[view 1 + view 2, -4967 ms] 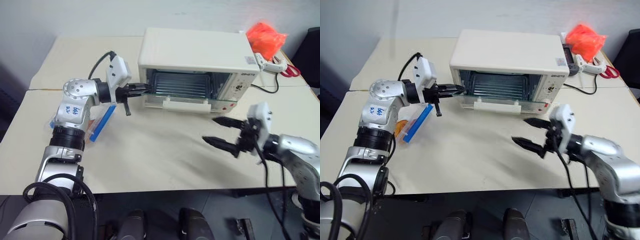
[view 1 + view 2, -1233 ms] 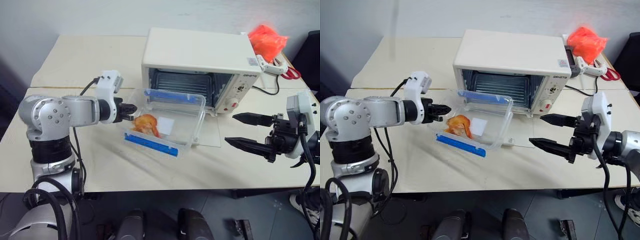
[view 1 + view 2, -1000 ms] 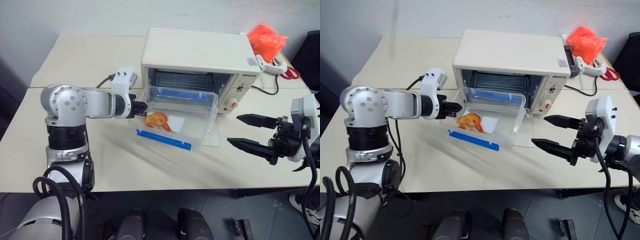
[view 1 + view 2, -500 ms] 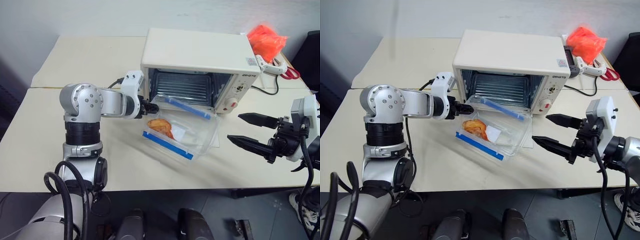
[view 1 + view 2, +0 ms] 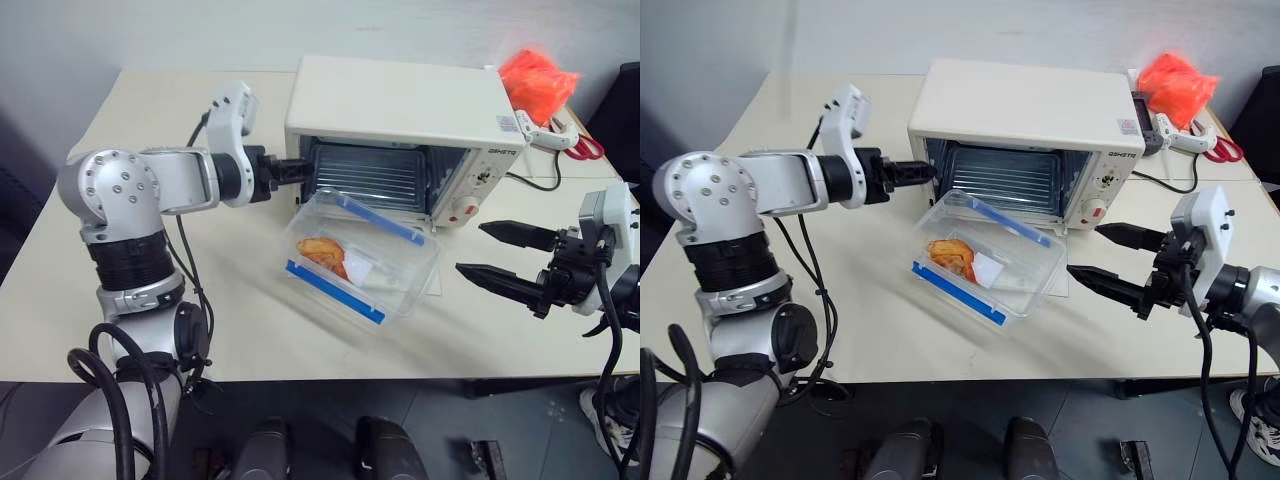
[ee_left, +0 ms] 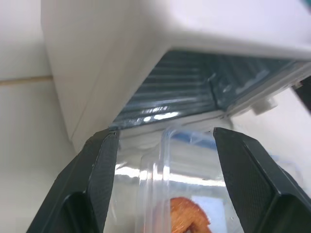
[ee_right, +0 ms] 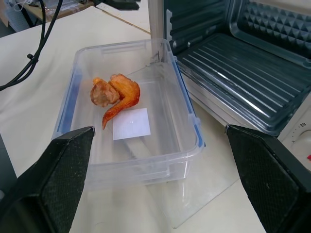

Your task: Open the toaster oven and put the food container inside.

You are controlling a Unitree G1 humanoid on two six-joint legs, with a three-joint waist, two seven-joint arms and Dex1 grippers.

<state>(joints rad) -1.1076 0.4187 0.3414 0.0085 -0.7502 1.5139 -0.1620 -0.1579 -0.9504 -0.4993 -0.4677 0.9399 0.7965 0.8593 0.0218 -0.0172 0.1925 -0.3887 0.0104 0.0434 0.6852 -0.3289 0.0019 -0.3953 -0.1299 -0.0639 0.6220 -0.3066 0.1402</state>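
Found toaster oven (image 5: 400, 110) door already down w/ food container (image 5: 362, 256) resting on it, not yet inside; left end effector (image 6: 165, 145) parted, empty, above container's far-left corner; right end effector (image 5: 500, 260) wide open, empty, right of container.

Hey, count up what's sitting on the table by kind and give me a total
Toaster oven: 1
Food container: 1
Orange bag: 1
Scissors with red handles: 1
White corded device: 1
Total: at least 5
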